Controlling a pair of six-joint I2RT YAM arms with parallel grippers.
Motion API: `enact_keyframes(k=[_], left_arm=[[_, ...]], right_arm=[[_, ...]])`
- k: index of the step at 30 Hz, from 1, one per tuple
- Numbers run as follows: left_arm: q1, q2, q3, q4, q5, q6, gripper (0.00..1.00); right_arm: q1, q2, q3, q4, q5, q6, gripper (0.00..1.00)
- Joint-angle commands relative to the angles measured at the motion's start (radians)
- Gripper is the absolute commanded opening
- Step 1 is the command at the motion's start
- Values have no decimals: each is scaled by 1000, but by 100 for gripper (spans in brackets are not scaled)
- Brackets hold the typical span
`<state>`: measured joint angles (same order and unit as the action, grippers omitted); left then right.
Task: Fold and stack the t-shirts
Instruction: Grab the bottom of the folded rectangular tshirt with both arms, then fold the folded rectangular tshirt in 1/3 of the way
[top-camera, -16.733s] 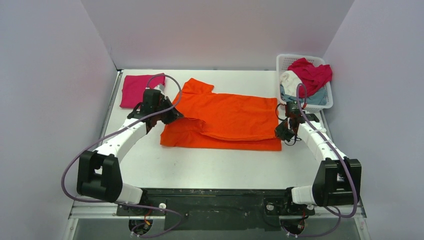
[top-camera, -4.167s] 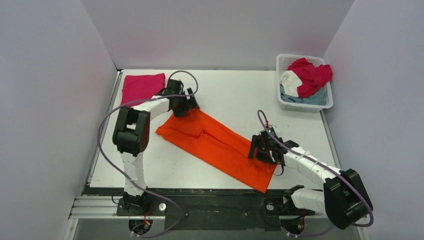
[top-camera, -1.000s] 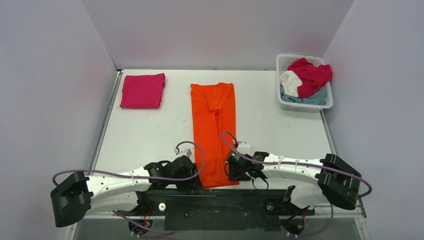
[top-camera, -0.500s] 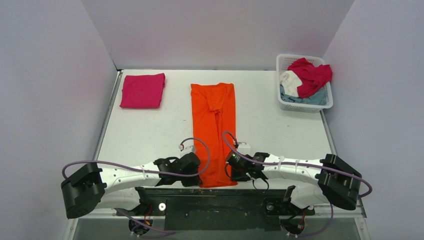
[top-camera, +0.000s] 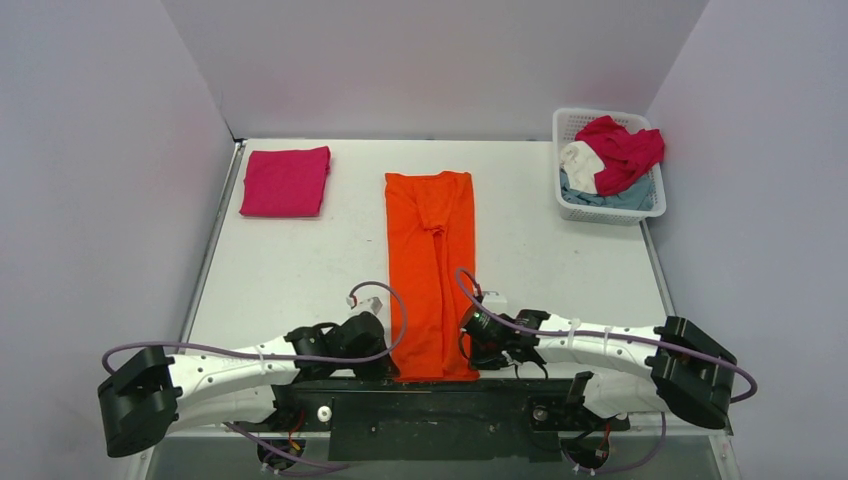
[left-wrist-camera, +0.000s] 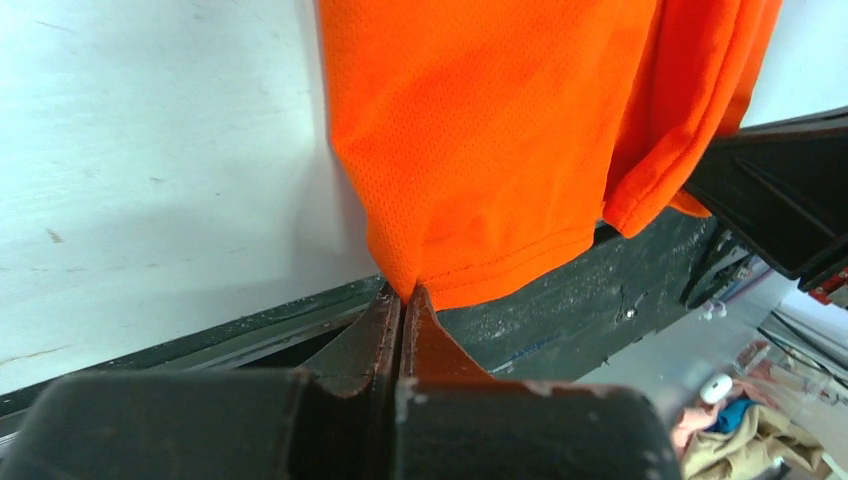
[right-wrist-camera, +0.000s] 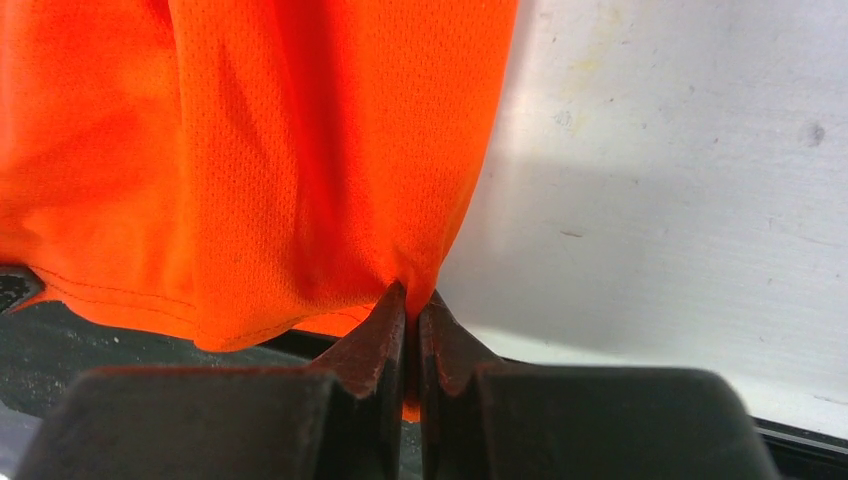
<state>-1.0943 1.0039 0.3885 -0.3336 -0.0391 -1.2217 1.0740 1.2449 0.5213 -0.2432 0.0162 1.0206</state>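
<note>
Together, left end effector (left-wrist-camera: 402, 294) and right end effector (right-wrist-camera: 411, 298) pinch orange t-shirt (top-camera: 430, 250).

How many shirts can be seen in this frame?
5: orange shirt mid-table, folded pink shirt far left, and a red shirt, white shirt and blue shirt in the basket; more may hide beneath.

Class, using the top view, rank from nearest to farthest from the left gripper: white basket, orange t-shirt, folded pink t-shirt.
1. Orange t-shirt, centre, held by the left gripper.
2. Folded pink t-shirt, far left.
3. White basket, far right.
</note>
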Motion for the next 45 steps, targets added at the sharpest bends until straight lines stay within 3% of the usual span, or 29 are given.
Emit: enact_keyframes(k=[1,8,12,18,28,45], left_arm=[[-7,-30,-19,117,102,16,0],[25,-70,76,100,1,75,0],[137,-32,137,78,9,128,0],[305,26,209,161,89,207,0],[523,262,393,240,206,326,0],[641,579,618,248,264,412,0]], right_arm=[[3,-40,0,-105,-41,-4,0],[-27,-81,105,-186,1,-33,0],[-94,-59,194,-236,30,-77,0],[-204,22,363,-276,62,-186,0],[-387,232,646,-311,36,-311,0],[-523,544,918,-323,-69,-421,0]])
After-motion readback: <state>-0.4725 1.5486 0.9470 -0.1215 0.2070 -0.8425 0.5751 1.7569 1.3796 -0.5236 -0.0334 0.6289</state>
